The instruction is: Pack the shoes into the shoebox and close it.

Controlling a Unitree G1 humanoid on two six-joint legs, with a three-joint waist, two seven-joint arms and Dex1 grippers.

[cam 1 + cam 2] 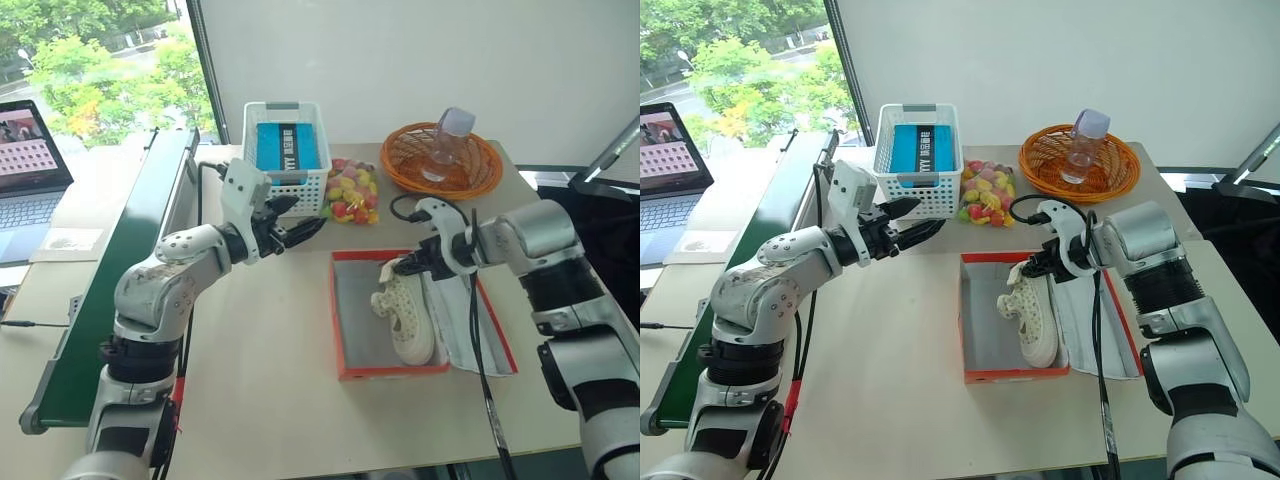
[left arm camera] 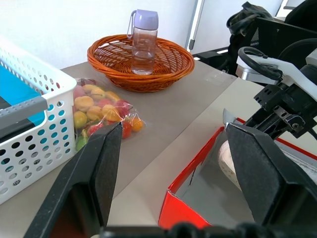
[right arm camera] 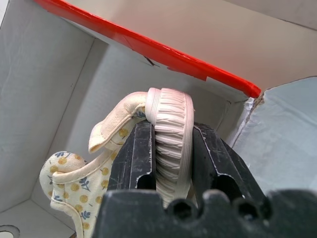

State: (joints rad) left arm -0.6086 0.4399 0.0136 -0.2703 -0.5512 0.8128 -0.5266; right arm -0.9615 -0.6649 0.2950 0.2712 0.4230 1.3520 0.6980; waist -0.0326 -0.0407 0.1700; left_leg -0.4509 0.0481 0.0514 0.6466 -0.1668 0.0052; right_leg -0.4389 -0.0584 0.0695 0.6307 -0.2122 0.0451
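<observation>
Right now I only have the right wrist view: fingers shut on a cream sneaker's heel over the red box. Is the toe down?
Observer: Yes. The sneaker lies lengthwise in the shoebox, with its toe on the box floor near the front wall. The right gripper holds the heel end up at the far end.
Operator: Left arm in the way?
Observer: No. The left gripper is open, in the air to the left of the box, in front of the white lattice basket.
</observation>
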